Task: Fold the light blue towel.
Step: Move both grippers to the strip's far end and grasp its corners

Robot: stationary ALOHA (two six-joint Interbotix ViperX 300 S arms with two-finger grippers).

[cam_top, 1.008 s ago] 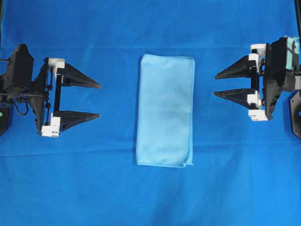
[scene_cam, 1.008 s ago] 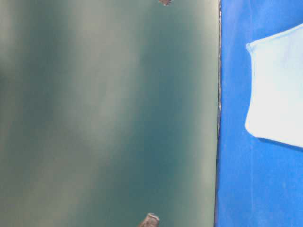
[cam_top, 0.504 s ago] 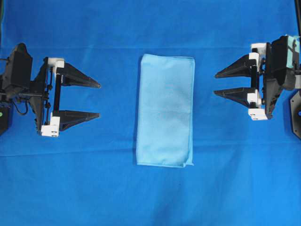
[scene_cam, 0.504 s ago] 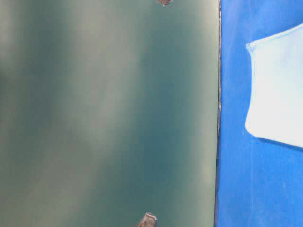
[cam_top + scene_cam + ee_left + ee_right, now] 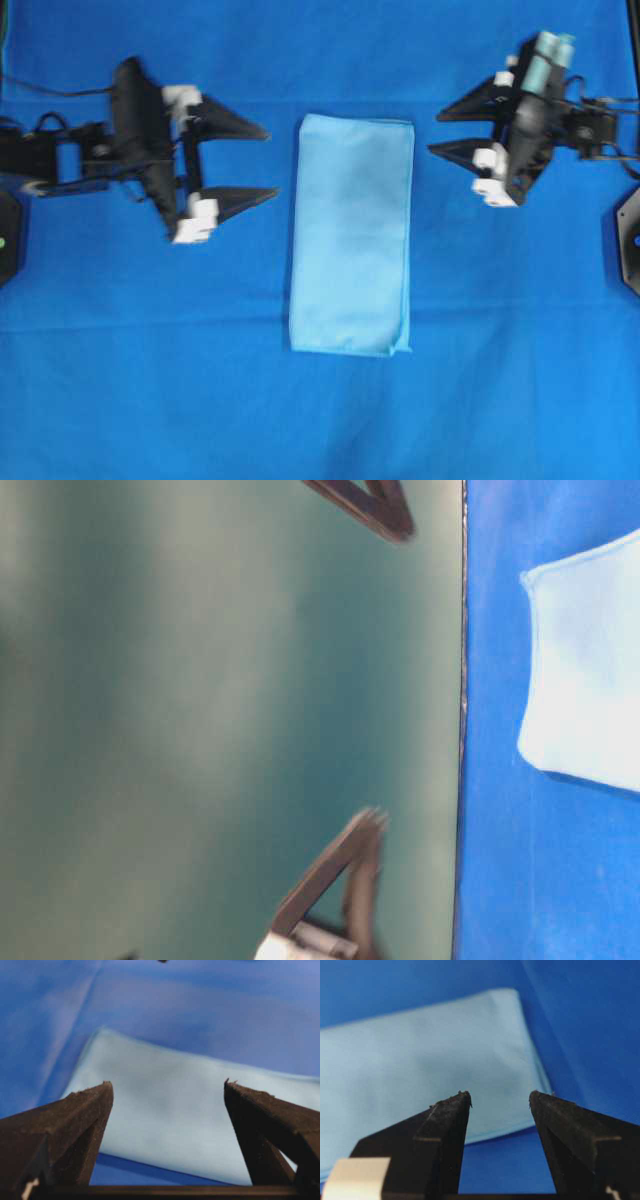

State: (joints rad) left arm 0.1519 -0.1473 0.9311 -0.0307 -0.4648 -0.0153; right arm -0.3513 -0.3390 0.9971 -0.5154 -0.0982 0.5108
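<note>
The light blue towel (image 5: 352,235) lies flat on the table as a tall, narrow folded rectangle. It also shows as a pale corner (image 5: 590,670) in the table-level view. My left gripper (image 5: 272,162) hovers just left of the towel's upper part, open, with nothing between its fingers. In the left wrist view the towel (image 5: 175,1110) lies beyond the spread left gripper (image 5: 166,1082). My right gripper (image 5: 434,134) is open and empty, a little right of the towel's top right corner. The right wrist view has the towel's corner (image 5: 420,1060) beyond the right gripper (image 5: 500,1093).
A large deep blue cloth (image 5: 320,420) covers the whole table. Its edge (image 5: 463,720) meets a dull green backdrop (image 5: 200,720). Black arm bases sit at the left (image 5: 8,240) and right (image 5: 630,240) borders. Blurred dark fingers (image 5: 340,870) reach into the table-level view.
Both arms have swung in from the sides toward the towel's upper end, the left one farther. Both grippers stay open. The towel has not moved.
</note>
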